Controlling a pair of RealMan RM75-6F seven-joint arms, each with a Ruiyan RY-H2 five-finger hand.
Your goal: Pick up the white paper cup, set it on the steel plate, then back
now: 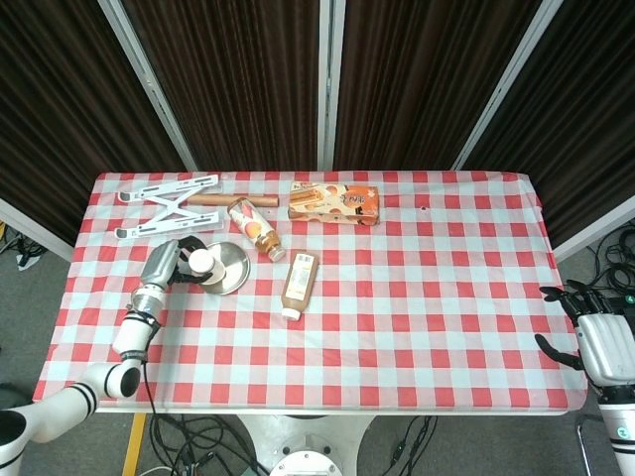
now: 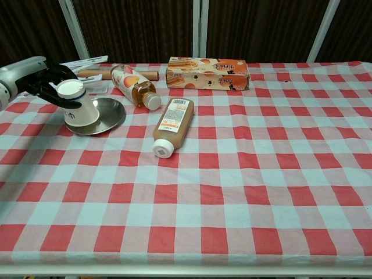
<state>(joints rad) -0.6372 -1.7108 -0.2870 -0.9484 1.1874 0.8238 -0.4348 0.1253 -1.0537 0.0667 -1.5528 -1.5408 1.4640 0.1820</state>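
Left hand has a silver-grey metal back and black fingers, on a white arm with dark joint rings. Right hand matches: grey back behind black fingers.

L hand reaches in w/ fingers curled in a grip; R hand at the edge, fingers spread, holding nothing.

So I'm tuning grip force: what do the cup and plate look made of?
White paper cup: looks like matte paper, rolled rim, printed mark, no shine. Steel plate: looks like polished metal, grey with mirror-like glare. Left hand holds the cup.
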